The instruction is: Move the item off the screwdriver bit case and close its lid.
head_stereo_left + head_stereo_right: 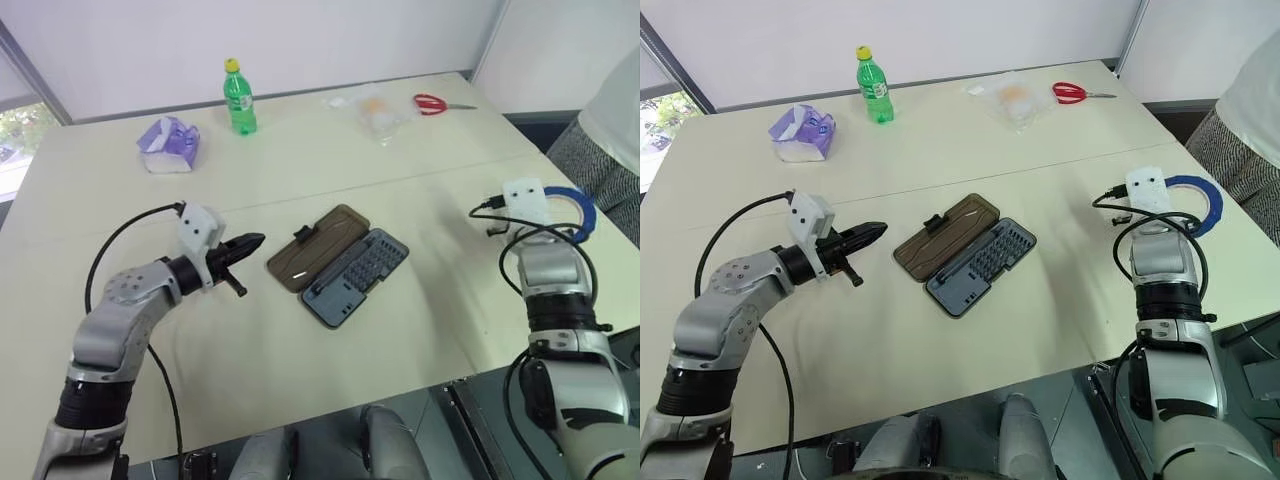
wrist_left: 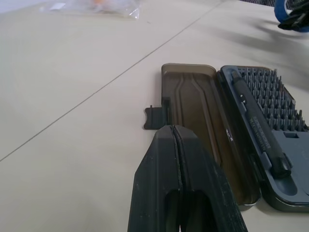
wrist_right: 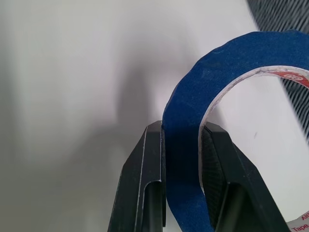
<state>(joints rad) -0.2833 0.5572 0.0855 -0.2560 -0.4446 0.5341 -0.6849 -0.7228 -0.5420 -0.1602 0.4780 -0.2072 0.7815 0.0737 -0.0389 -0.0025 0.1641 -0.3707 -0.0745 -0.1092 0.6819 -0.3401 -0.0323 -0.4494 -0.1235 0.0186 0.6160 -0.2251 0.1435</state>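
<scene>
Blue tape roll clamped in the right gripper.

1. Blue tape roll half hidden behind the right wrist's white camera block in the head views; cut off by the frame edge in the right wrist view.
2. Right pincer fingertips hidden there too.
3. Contents of clear bag too small to tell.
4. Bit case cropped at the left wrist view's edge.

The white inner core of the blue tape roll, clamped between the right gripper's fingers, carries a partly legible "Tape" print.
</scene>
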